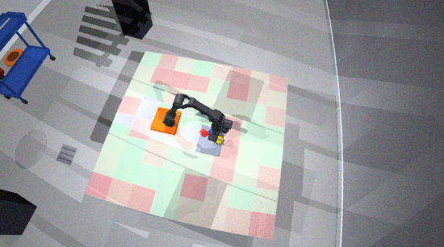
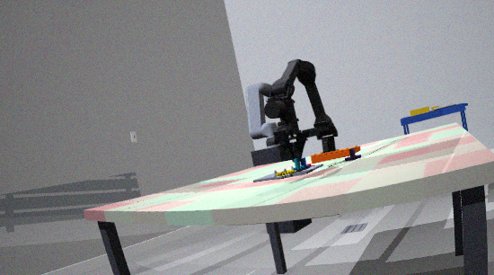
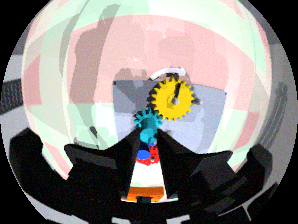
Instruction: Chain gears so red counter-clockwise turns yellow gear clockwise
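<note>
In the top view, the arm (image 1: 203,109) hides the teal gear, and the red gear (image 1: 203,133) is blurred

The gear (image 3: 148,120) between the fingers is teal. The yellow gear (image 1: 219,140) (image 2: 285,172) (image 3: 168,106) has 1 black stripe; the board (image 1: 208,148) (image 3: 128,92) is grey.

- Board (image 1: 207,149) (image 2: 265,178) (image 3: 202,130): on the counter (image 1: 161,163) (image 2: 224,192) (image 3: 100,35), before the base plate (image 1: 158,115) (image 2: 337,155) (image 3: 140,191).
- Far gear (image 1: 219,140) (image 2: 284,173) (image 3: 167,106): on the board.
- Held gear (image 2: 296,164) (image 3: 148,120): between the fingers (image 2: 299,149), just beside the far gear.
</note>
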You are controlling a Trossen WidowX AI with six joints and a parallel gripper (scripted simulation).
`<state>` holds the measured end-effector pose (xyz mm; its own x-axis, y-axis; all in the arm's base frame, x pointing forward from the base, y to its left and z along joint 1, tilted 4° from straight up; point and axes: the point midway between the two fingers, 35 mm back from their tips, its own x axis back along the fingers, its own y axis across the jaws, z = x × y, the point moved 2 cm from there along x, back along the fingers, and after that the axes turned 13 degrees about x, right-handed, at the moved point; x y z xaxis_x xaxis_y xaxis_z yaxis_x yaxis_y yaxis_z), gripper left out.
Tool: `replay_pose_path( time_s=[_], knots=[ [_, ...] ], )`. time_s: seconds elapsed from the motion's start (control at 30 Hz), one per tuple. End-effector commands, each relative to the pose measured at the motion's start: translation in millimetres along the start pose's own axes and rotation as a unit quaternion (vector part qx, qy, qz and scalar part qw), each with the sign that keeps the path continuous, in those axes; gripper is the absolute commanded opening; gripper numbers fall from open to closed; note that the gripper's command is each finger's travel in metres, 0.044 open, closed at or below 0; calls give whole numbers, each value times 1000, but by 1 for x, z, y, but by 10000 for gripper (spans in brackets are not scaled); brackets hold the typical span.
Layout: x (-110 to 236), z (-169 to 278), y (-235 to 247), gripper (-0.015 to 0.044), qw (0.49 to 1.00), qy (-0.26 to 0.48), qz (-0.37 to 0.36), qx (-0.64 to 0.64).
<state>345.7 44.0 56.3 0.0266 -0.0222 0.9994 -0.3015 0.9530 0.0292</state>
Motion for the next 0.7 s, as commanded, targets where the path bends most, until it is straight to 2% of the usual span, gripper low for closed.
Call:
replay_pose_path(
  time_s=[0.0,0.67],
  knots=[
    [-1,0,0,0,1000,0,1,-9],
    [-4,0,0,0,970,0,1,-243]
  ],
)
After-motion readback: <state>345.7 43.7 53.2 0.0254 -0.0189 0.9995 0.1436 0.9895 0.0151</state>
